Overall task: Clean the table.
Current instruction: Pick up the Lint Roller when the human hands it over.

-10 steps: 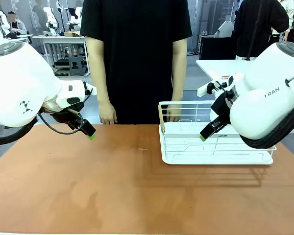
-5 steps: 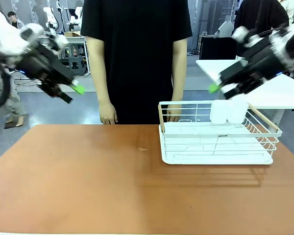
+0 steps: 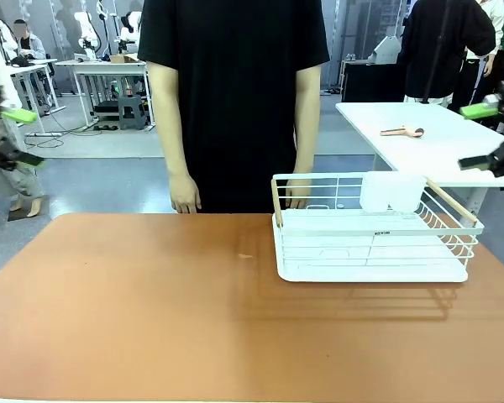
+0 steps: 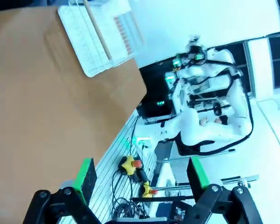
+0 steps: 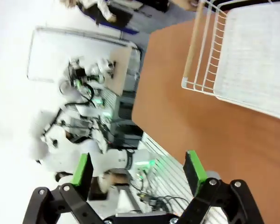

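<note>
**Both grippers wide open, up off the table; rack on its right side**

The table has a terracotta top that spans the front view. A person in a black tee stands at its far side. A white wire rack sits on the far right part of the top, w/ a wooden handle at each end and a pale translucent container against its back wall. The person's right hand hangs at the far edge, well apart from the rack. The person's left hand is just behind the rack's nearest corner. There's a small pale speck on the top, left of the rack; maybe a crumb or a scuff, too small to tell.

The left gripper is at the pic's left edge, above table level and blurred. The right gripper is at the right edge, in front of the white-topped table behind. In both wrist views the jaws are spread wide w/ nothing btwn the green pads. Past them are the terracotta top, the rack and the other arm's white body further off
</note>
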`<action>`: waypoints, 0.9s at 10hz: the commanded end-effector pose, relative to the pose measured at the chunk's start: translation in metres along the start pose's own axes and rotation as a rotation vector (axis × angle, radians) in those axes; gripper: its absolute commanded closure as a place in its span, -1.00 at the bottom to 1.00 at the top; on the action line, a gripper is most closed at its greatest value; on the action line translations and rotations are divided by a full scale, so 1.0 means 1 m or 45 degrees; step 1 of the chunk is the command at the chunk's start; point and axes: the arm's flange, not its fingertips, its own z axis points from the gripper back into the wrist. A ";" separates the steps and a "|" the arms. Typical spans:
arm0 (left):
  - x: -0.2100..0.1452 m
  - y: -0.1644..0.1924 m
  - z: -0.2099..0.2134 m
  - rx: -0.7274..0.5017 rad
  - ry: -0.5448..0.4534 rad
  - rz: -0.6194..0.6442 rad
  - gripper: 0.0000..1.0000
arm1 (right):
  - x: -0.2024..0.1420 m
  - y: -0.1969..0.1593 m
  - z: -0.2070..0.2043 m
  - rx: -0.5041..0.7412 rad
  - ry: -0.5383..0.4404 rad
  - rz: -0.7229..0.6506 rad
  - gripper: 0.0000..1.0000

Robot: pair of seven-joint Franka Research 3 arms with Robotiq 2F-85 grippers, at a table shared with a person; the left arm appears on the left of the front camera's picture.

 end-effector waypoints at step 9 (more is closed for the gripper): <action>-0.033 0.025 0.158 0.099 -0.241 0.311 -1.00 | -0.037 -0.070 0.114 0.146 -0.299 -0.153 -1.00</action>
